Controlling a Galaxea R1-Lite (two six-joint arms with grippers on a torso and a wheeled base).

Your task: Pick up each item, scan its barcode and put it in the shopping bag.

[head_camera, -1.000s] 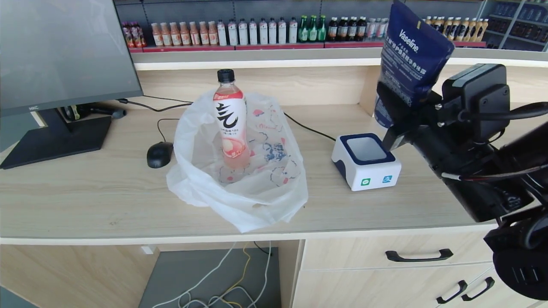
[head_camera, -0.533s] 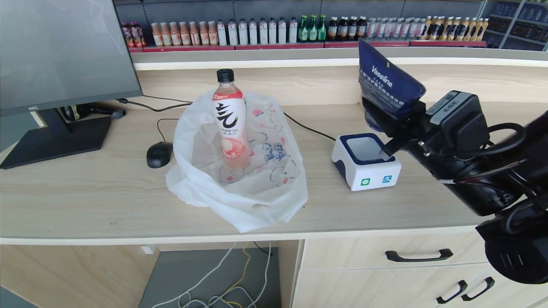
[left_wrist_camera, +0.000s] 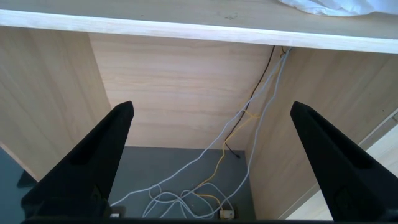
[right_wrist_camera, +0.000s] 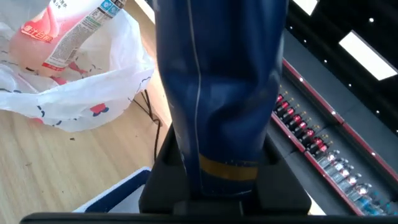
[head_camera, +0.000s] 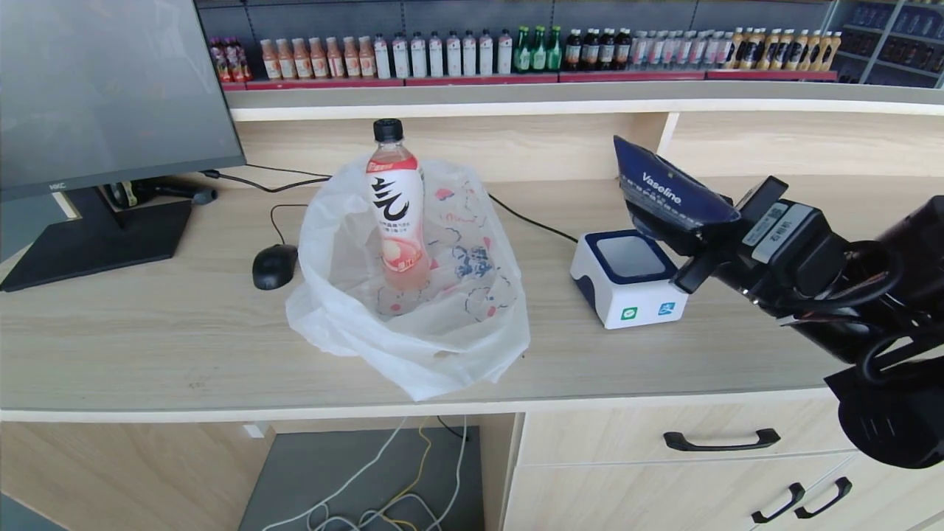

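My right gripper [head_camera: 689, 247] is shut on a dark blue refill pouch [head_camera: 664, 193], tilted flat just above the white and blue barcode scanner [head_camera: 628, 279] on the counter. In the right wrist view the blue pouch [right_wrist_camera: 217, 87] stands between the fingers. A white shopping bag [head_camera: 409, 295] lies open at the counter's middle with a pink drink bottle [head_camera: 397, 210] upright inside; the same bag [right_wrist_camera: 74, 87] and bottle [right_wrist_camera: 62, 31] show in the right wrist view. My left gripper [left_wrist_camera: 208, 162] is open below the counter edge, facing loose cables [left_wrist_camera: 205, 186].
A monitor [head_camera: 110, 96] on its stand fills the counter's left end, with a black mouse [head_camera: 274, 267] beside the bag. The scanner's cable [head_camera: 527, 217] runs behind the bag. Shelves of bottles [head_camera: 516, 51] line the back. Drawers [head_camera: 719, 441] sit below the right arm.
My right arm has lowered and tipped the blue pouch from upright to nearly flat over the scanner. The bag, bottle and left gripper have not moved.
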